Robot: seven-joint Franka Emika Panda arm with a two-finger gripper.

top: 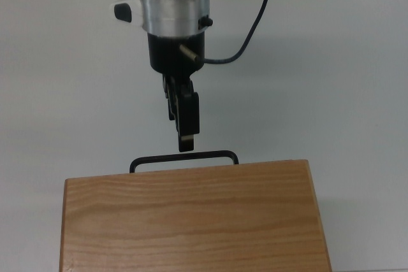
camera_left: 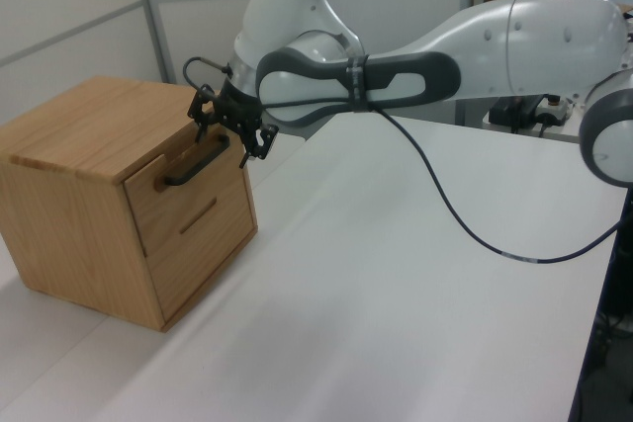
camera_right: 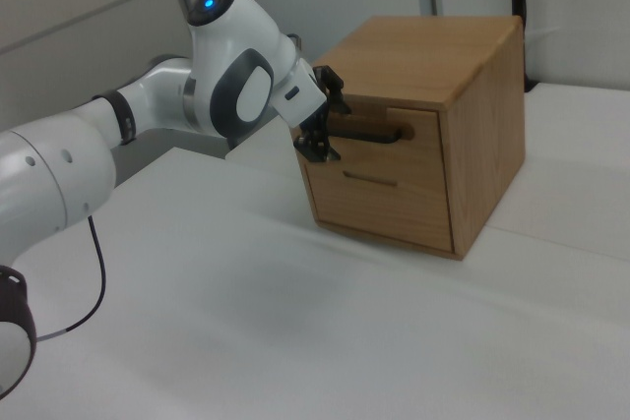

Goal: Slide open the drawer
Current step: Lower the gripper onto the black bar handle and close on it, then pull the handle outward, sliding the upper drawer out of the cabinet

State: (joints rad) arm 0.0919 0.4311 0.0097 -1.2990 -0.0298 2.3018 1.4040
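My gripper (camera_left: 229,132), jaws spread, straddles the stiff black handle (top: 183,157); I expect the drawer (camera_right: 379,135) slides lightly.

Light wood-grain drawer (camera_left: 188,207), black handle (top: 183,157)

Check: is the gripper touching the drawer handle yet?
Cannot tell. The top view shows the gripper tip just short of the handle; the left and right views show them overlapping.

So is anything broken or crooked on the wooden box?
Nothing stands out. The wooden box sits square on the table, its drawer is shut flush, and the pincer is at the straight black handle.
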